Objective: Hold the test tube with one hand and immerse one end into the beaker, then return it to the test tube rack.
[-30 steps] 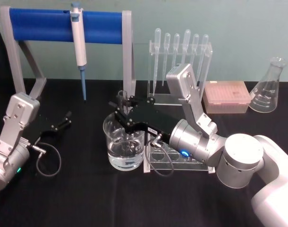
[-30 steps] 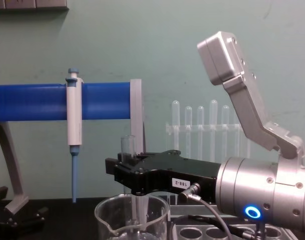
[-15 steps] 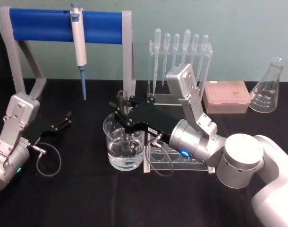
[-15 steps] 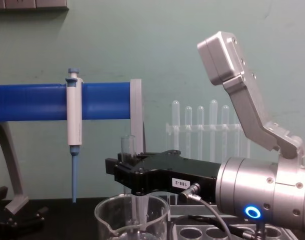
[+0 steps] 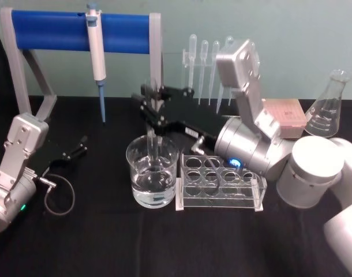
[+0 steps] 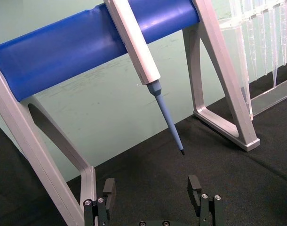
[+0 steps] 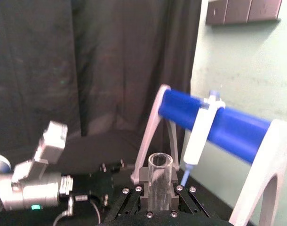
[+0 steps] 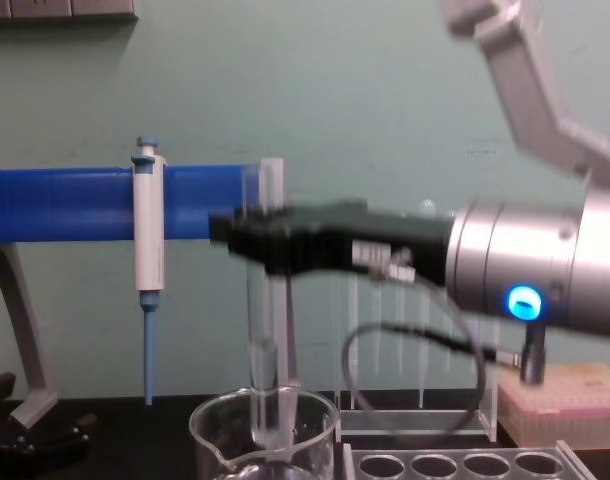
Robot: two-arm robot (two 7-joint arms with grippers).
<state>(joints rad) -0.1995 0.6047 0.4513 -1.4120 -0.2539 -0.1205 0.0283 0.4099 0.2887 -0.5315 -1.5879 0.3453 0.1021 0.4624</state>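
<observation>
Test tube (image 5: 152, 130) clamped upright in right pincer (image 5: 154, 107), hanging below it, tip inside beaker (image 5: 153, 173). From chest: tip clear above water. Left pincer (image 6: 153, 200) wide, parked over table (image 5: 95, 242).

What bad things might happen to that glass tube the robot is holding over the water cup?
The test tube hangs upright in the right end effector, its bottom just inside the beaker. It might knock the beaker's rim when moved sideways, slip from the grip, or miss a hole in the clear rack.

test tube (image 5: 152, 141) upright in beaker (image 5: 153, 179), rack (image 5: 219, 183) right of it
</observation>
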